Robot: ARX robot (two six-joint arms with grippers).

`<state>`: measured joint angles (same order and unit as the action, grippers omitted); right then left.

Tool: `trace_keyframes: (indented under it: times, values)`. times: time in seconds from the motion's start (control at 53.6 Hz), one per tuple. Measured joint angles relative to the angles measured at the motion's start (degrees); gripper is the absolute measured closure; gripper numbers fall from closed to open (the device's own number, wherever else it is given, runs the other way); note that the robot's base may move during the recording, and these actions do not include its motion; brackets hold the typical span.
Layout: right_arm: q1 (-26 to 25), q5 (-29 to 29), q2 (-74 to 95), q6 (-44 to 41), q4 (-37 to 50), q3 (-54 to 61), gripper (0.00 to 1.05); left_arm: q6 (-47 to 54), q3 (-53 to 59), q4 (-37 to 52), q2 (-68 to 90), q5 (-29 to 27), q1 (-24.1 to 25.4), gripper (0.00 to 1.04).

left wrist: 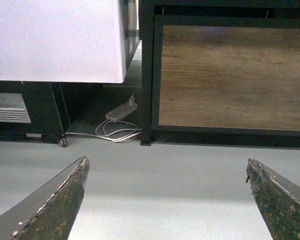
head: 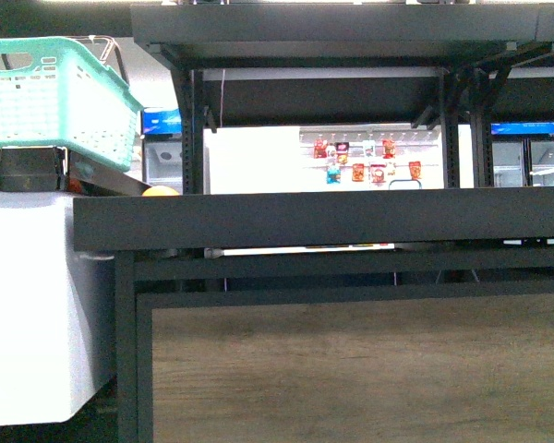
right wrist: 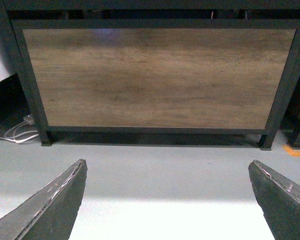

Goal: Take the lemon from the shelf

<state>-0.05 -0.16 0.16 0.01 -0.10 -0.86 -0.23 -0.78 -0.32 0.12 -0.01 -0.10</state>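
The black metal shelf (head: 323, 217) fills the front view, with a thick dark front beam across the middle and upper tiers above. A small yellow-orange rounded sliver (head: 162, 191) shows just above the beam's left end; too little shows to tell whether it is the lemon. Neither arm shows in the front view. My left gripper (left wrist: 166, 167) is open and empty, low over grey floor, facing the shelf's lower frame (left wrist: 146, 75). My right gripper (right wrist: 167, 167) is open and empty, low over the floor in front of the shelf's base frame (right wrist: 155, 129).
A teal plastic basket (head: 55, 97) sits on a white cabinet (head: 37, 305) left of the shelf. A wood panel (head: 351, 369) closes the shelf's lower front. A power strip with white cables (left wrist: 121, 112) lies on the floor by the shelf's leg. Hanging snack packets (head: 369, 161) show far behind.
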Motion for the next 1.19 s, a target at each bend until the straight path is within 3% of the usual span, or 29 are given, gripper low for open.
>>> trace_keyframes:
  times: [1.194]
  values:
    - [0.0, 0.0, 0.0, 0.0, 0.0, 0.0, 0.07, 0.0, 0.0, 0.0, 0.0, 0.0, 0.0, 0.08]
